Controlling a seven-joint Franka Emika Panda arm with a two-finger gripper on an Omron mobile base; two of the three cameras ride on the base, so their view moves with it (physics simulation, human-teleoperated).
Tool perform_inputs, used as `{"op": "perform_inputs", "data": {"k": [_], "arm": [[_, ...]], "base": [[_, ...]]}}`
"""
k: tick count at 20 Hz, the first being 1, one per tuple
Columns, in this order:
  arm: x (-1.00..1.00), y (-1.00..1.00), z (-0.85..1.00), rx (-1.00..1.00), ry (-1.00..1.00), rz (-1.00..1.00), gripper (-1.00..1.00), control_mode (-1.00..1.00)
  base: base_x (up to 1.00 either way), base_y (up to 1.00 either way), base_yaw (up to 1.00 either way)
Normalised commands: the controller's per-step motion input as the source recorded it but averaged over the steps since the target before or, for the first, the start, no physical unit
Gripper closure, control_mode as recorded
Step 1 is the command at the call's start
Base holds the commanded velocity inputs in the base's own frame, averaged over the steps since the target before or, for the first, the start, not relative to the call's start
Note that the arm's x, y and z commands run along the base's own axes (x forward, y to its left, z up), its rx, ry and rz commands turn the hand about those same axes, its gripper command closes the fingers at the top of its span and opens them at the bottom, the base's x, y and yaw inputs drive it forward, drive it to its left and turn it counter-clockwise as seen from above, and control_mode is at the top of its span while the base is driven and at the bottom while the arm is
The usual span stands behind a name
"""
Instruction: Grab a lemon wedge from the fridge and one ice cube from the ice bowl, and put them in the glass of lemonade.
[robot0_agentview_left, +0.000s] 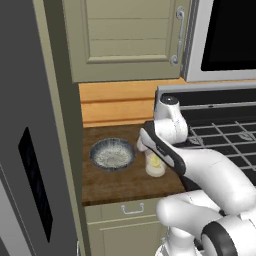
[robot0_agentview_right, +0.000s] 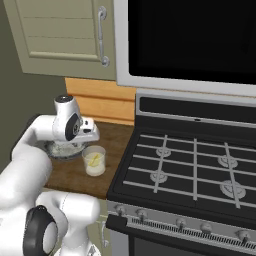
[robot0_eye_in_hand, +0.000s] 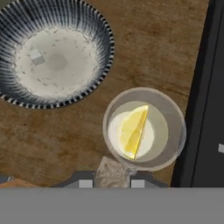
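Hand view: stove (robot0_eye_in_hand: 205, 109) borders glass of lemonade (robot0_eye_in_hand: 175, 114)

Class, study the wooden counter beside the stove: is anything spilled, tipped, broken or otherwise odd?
Nothing stands out. The glass of lemonade stands upright with the lemon wedge inside it, the ice bowl sits level beside it holding one ice cube, and the wooden counter shows no spill.

wood counter (robot0_agentview_left: 115, 182) | beige cabinets (robot0_agentview_left: 125, 35) above | black gas stove (robot0_agentview_right: 190, 165) — right
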Motion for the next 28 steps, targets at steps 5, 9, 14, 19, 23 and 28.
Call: {"op": "perform_inputs", "data": {"k": [5, 9, 14, 19, 23, 28], "arm": [[0.06, -0.44, -0.02, 0.0, 0.01, -0.14, 1.0, -1.0], [0.18, -0.01, -0.16, 0.0, 0.0, -0.05, 1.0, -1.0], [0.01, 0.0, -0.12, 0.0, -0.01, 0.0, 1.0, -1.0], [0.0, 0.0, -0.11, 0.0, -0.02, 0.0, 1.0, -1.0], [0.0, 0.08, -0.09, 0.0, -0.11, 0.0, 1.0, -1.0], [0.18, -0.06, 0.01, 0.0, 0.0, 0.0, 1.0, -1.0]], "base": [[0.0, 0.0, 0.0], [0.0, 0.0, 0.0], [0.0, 0.0, 0.0], [0.0, 0.0, 0.0], [0.0, 0.0, 0.0], [0.0, 0.0, 0.0]]}}
